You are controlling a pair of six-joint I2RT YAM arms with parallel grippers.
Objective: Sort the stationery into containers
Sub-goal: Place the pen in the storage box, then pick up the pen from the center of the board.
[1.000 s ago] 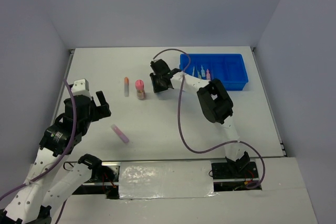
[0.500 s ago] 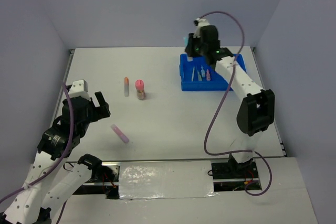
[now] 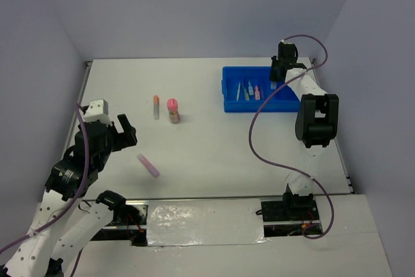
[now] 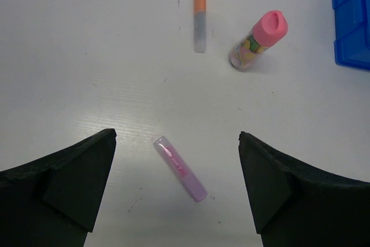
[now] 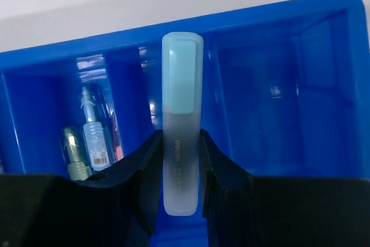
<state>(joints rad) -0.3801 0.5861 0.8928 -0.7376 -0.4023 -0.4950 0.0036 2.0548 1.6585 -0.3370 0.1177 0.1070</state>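
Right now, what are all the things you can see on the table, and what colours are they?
tray: one, bright blue, far right of the table
pens in the tray: at least three, bluish and pink, in the left compartments
light blue highlighter: one, held over the tray
orange-capped highlighter: one, lying on the table's left half
pink-capped tube: one, right beside it
purple highlighter: one, lying nearer the arms
table: one, white
left gripper: black, open, above the purple highlighter
right gripper: black, shut on the light blue highlighter
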